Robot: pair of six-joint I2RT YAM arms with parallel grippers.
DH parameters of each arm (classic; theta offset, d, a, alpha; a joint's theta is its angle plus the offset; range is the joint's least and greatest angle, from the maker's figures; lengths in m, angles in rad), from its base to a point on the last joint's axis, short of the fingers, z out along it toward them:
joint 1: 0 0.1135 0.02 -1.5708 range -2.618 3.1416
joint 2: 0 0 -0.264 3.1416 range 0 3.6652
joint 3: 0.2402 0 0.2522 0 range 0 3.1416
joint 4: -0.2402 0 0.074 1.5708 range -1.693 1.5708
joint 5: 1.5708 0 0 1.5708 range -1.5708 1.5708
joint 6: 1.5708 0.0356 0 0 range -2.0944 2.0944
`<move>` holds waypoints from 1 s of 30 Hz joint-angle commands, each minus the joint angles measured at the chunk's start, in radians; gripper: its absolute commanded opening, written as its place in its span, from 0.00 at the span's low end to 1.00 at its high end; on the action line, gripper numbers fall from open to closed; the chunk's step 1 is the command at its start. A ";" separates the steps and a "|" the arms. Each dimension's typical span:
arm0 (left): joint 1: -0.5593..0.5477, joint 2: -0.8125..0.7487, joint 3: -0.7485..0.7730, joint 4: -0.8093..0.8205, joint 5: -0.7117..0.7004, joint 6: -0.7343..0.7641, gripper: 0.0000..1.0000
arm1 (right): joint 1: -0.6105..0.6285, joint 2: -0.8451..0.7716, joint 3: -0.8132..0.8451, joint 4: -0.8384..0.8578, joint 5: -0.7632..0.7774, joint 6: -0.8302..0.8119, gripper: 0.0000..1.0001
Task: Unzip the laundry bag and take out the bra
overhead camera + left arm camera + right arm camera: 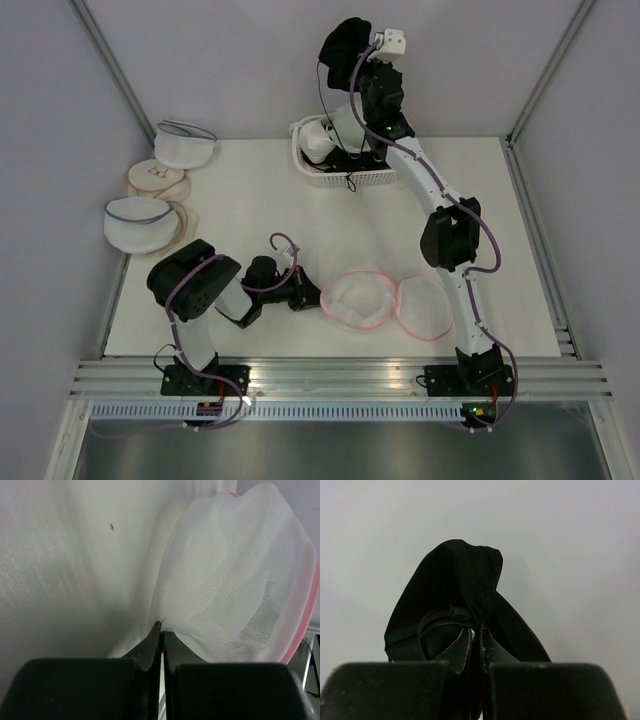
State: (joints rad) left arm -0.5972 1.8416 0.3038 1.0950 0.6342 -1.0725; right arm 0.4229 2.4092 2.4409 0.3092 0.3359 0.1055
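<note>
Right jaws clamped tight on bra [345, 45] high over far-edge basket [335, 182], left jaws pinched closed on laundry bag [360, 298] mesh near counter [250, 190] front edge.

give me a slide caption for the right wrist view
Right gripper shut on the black bra, which bunches above its closed jaws.
</note>
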 commanded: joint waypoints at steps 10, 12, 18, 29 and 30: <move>-0.003 0.068 0.040 0.096 0.033 -0.035 0.02 | -0.099 0.027 0.046 0.091 -0.087 0.095 0.00; -0.003 0.059 0.044 0.057 0.027 -0.024 0.02 | -0.101 0.007 0.047 0.110 -0.104 0.106 0.00; -0.003 0.061 0.054 0.051 0.033 -0.023 0.02 | -0.099 -0.056 0.041 0.163 -0.135 0.160 0.00; -0.003 0.068 0.052 0.054 0.036 -0.023 0.02 | -0.081 -0.119 0.046 0.252 -0.149 0.164 0.00; -0.003 0.067 0.054 0.054 0.036 -0.023 0.02 | -0.081 -0.120 0.047 0.255 -0.155 0.165 0.00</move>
State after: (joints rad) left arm -0.5972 1.9106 0.3424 1.1305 0.6464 -1.1053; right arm 0.3321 2.3676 2.4447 0.4747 0.2138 0.2539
